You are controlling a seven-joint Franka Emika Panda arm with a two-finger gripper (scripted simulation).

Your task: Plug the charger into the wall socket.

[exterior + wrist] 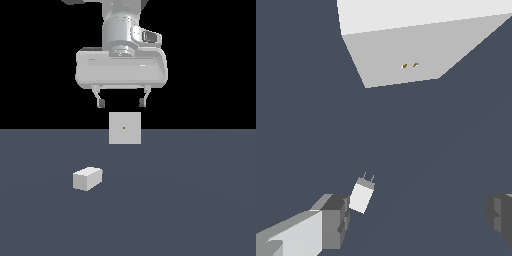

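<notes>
The arm is pale grey-white with a smooth, slightly glossy finish. Its last section is a round cylinder with a ring of tiny dark dots around its upper band and a darker circular joint at its base. On the exterior view's right side of that cylinder sits a small angled block with a dark window. Below it is the tool (121, 103), a wide, flat, rounded-edged white housing with a long shallow groove across its face. Two thin pale fingers (99, 98) descend from its underside, each ending in a small dark grey pad. In the wrist view the pads (336, 220) appear as blocky dark grey pieces on lighter grey bars.
</notes>
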